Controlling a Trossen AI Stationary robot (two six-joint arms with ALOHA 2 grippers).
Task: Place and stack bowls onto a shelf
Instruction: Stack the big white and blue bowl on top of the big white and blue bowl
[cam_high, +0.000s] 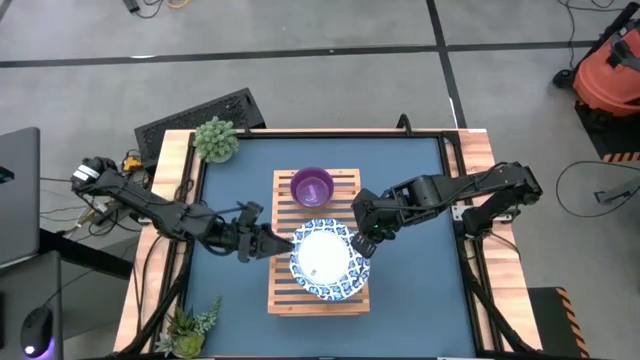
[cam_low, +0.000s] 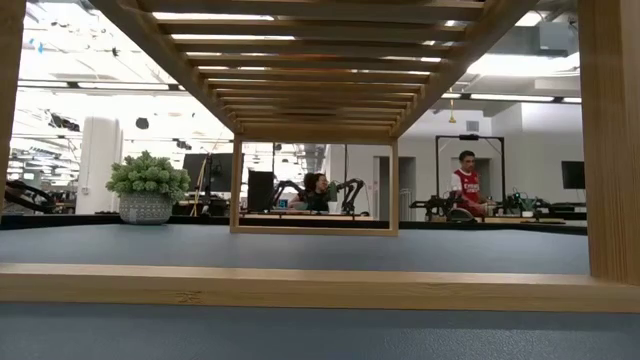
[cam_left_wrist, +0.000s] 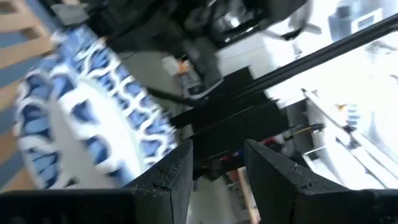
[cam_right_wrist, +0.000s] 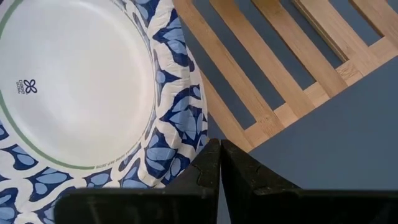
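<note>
A white dish with a blue patterned rim (cam_high: 325, 262) is over the near half of the light-wood slatted shelf (cam_high: 284, 207). A purple bowl (cam_high: 312, 187) stands on the shelf's far half. My left gripper (cam_high: 283, 243) is open at the dish's left edge; in its wrist view the dish (cam_left_wrist: 81, 118) lies beside one finger, and the gripper (cam_left_wrist: 217, 168) holds nothing. My right gripper (cam_high: 362, 245) is shut at the dish's right edge. The low view looks under the shelf (cam_low: 320, 40) and shows no bowl or gripper. A second, like dish shows under the white dish. My right gripper (cam_right_wrist: 219, 152) meets the dish's blue rim (cam_right_wrist: 189, 127) on its right side with the tips of its shut fingers. The fingers slant down from the table's right. I cannot tell whether the rim's edge lies between the fingers or only beside them. The dish is over the second dish, not on the shelf's slats (cam_right_wrist: 249, 68).
Small green plants stand at the table's far left corner (cam_high: 215, 138) and near left corner (cam_high: 190, 325). Dark blue tabletop (cam_high: 420, 280) shows on both sides of the shelf. People sit in the room beyond the table (cam_low: 465, 180).
</note>
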